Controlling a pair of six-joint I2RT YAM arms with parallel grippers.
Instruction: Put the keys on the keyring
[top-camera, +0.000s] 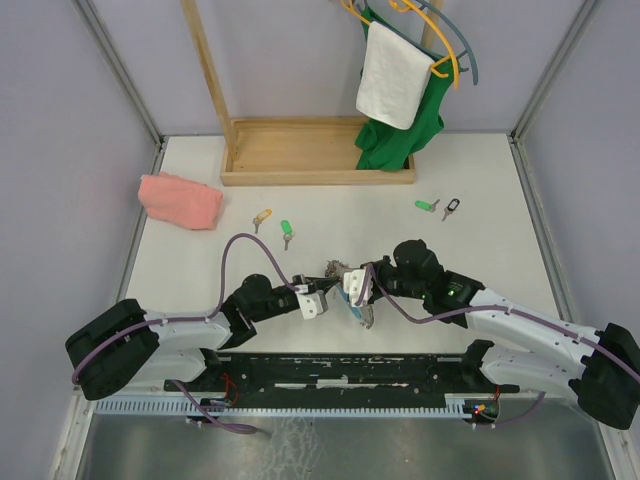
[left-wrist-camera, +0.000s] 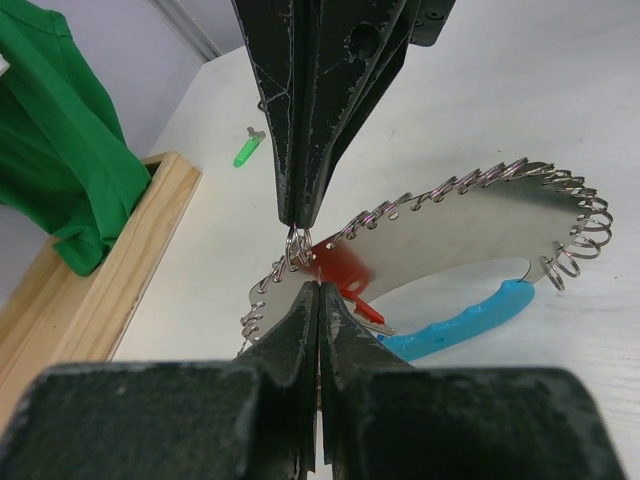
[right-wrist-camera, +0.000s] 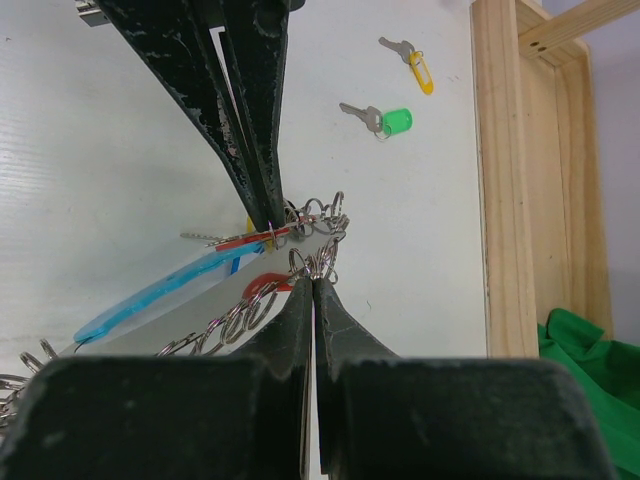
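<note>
The keyring, with its light-blue plastic piece (left-wrist-camera: 462, 324) and a curve of small grey metal rings (left-wrist-camera: 470, 180), hangs between my two grippers near the table's front middle (top-camera: 334, 270). My left gripper (left-wrist-camera: 318, 286) is shut on the red-tagged key (left-wrist-camera: 338, 268), right against the rings. Facing it, my right gripper (right-wrist-camera: 317, 278) is shut on a small ring of the keyring (right-wrist-camera: 322, 262). In the top view the left gripper (top-camera: 325, 290) and right gripper (top-camera: 344, 284) meet tip to tip. Loose keys lie further back: yellow tag (top-camera: 262, 217), green tag (top-camera: 286, 229), another green tag (top-camera: 426, 206).
A dark-tagged key (top-camera: 452, 208) lies at the right. A wooden rack base (top-camera: 318, 150) stands at the back, with a green shirt (top-camera: 400, 135) and a white towel (top-camera: 393, 75) hanging above it. A pink cloth (top-camera: 180, 200) lies at the back left.
</note>
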